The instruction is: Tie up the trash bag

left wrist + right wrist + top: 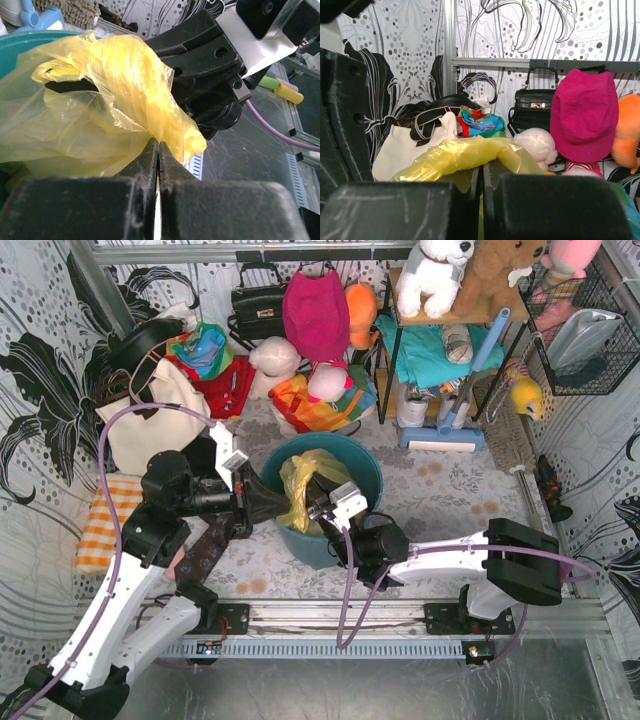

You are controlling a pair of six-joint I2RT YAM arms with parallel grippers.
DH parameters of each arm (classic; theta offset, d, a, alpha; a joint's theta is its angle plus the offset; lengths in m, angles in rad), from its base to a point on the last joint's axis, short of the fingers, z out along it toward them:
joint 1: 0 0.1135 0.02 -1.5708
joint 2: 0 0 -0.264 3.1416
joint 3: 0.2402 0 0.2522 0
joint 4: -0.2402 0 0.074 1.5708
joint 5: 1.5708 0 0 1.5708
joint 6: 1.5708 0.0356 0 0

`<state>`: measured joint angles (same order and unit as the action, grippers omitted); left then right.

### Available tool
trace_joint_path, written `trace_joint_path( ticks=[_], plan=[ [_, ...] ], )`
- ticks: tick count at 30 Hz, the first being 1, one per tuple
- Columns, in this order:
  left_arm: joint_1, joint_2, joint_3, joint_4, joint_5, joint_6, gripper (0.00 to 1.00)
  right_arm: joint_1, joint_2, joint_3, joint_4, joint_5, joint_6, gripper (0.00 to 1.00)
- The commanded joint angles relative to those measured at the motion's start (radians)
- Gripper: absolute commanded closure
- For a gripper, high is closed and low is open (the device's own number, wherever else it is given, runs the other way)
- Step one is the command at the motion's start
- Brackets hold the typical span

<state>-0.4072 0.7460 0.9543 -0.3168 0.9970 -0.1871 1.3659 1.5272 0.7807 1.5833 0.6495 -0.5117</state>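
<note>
1. Where its two fingers meet, the left hand (158,147) squeezes the yellow trash bag (115,85) tight.
2. The right hand (481,172) is pinched tight on the bag too.
3. The bag sits in a blue bin (366,465) on the surface (440,490).

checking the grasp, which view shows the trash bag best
Left wrist: the trash bag fills the frame, pinched in the left gripper. Top external shows it small inside the bin; right wrist only a fold.

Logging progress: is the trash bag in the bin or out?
In: the trash bag sits inside the teal bin, its top bunched above the rim, pinched by the left gripper and the right gripper.
</note>
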Motion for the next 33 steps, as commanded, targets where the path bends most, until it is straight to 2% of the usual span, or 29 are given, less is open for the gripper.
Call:
trace_joint_path(
  ticks=[1,10,13,16,17,23,27,33],
  plan=[
    [0.004,-0.016,-0.041,0.082,0.052,-0.052,0.94,0.005,0.012,0.003,0.083,-0.053,0.03,1.0],
    [0.004,-0.003,-0.083,0.094,0.017,-0.072,0.88,0.005,0.033,-0.008,0.118,-0.194,0.082,0.98],
    [0.004,0.002,-0.082,0.088,0.012,-0.071,0.79,0.005,0.033,-0.014,0.117,-0.22,0.101,0.97],
    [0.004,-0.005,-0.066,0.067,0.002,-0.061,0.56,0.004,0.027,-0.021,0.115,-0.22,0.104,0.97],
    [0.005,-0.009,-0.058,0.058,0.0,-0.057,0.51,0.004,0.025,-0.023,0.115,-0.218,0.101,0.97],
    [0.004,-0.003,0.042,-0.076,-0.046,0.009,0.43,0.004,0.027,-0.021,0.115,-0.22,0.098,0.97],
    [0.005,-0.009,0.13,-0.174,-0.112,0.048,0.41,0.005,0.026,-0.023,0.115,-0.219,0.098,0.97],
    [0.005,0.021,0.293,-0.194,-0.268,-0.098,0.47,0.004,0.025,-0.023,0.115,-0.215,0.094,0.97]
  ],
)
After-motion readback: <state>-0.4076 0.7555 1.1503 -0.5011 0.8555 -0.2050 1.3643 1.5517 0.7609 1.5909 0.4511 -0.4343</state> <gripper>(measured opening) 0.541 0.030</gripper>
